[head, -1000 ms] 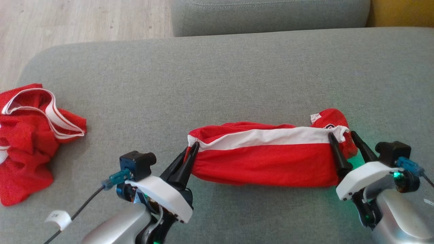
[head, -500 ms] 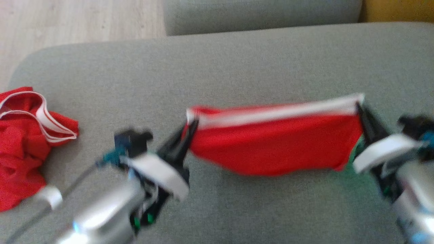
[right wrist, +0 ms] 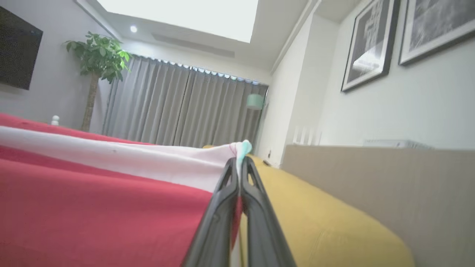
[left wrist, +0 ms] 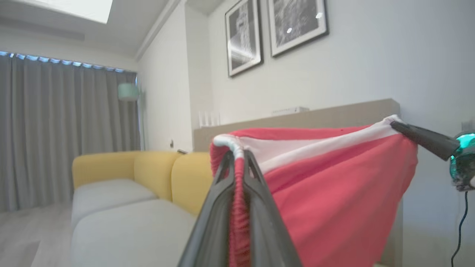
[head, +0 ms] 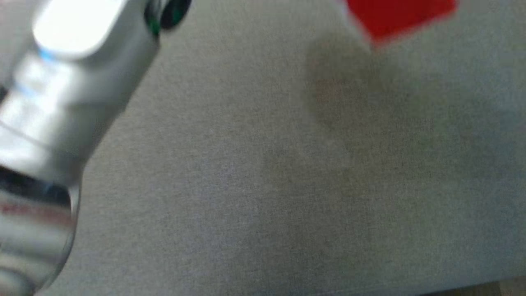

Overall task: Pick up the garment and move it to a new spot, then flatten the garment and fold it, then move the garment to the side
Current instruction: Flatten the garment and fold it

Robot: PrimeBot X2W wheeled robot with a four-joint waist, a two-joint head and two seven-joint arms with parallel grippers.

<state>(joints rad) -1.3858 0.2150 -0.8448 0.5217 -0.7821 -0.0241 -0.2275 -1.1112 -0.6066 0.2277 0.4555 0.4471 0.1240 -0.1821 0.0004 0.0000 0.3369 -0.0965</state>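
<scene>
I'm holding red garment aloft, long axis running left to right: left gripper clamping on left corner of white band, right gripper clamping on right corner.

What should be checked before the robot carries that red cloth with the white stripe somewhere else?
1. Left gripper shut on one end of the red fabric garment with a white band: ok.
2. Right gripper shut on the band's other end: ok.
3. Band pulled taut between the two grippers, red cloth hanging below it: ok.
4. Lower edge of the garment clear of the grey fabric cushion: cannot tell; the head view is blurred.
5. Free spot to lay the garment down: ok.
</scene>
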